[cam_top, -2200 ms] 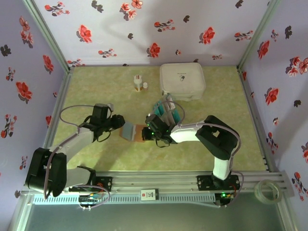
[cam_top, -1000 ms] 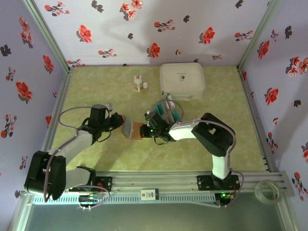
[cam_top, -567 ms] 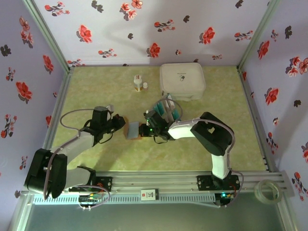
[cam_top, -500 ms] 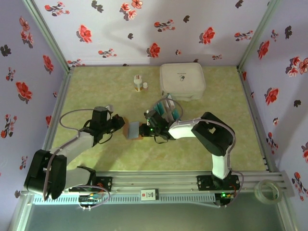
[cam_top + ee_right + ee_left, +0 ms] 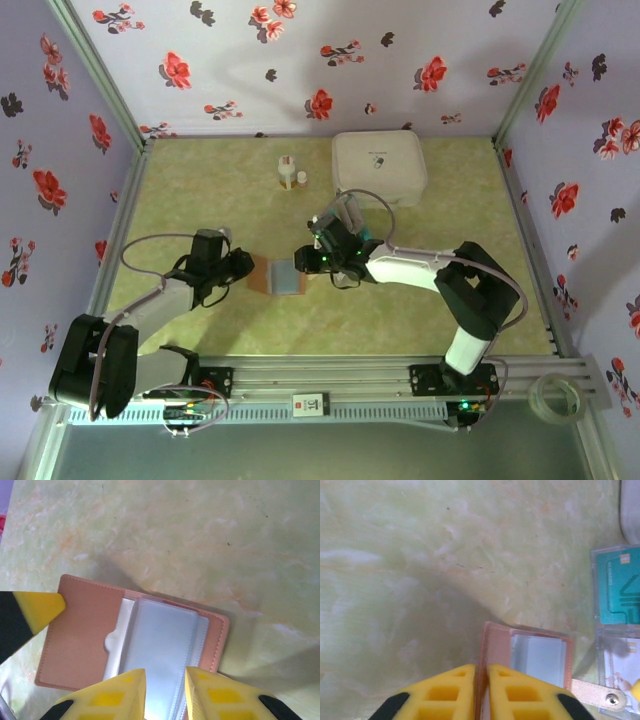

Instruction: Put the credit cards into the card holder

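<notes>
The card holder [image 5: 278,277] lies open on the table, tan cover to the left and grey-blue sleeves to the right. My left gripper [image 5: 481,669] is shut on the edge of the tan cover [image 5: 496,645]. My right gripper [image 5: 165,672] hovers over the clear sleeves [image 5: 160,640] with its jaws a little apart and nothing pinched. In the right wrist view a left finger [image 5: 37,607] shows at the cover's corner. The credit cards lie in a clear case just right of the holder, a teal one [image 5: 620,587] above a white one [image 5: 620,677]. In the top view they [image 5: 350,216] are partly behind my right arm.
A big white square box [image 5: 378,167] stands at the back, with a small white bottle-like object [image 5: 289,172] to its left. The holder's strap with a snap [image 5: 595,700] points toward the card case. Floral walls close in the table on three sides.
The holder still lies open between both grippers. My right gripper let go and lifted. My left gripper stayed on the cover and moved slightly nearer.
</notes>
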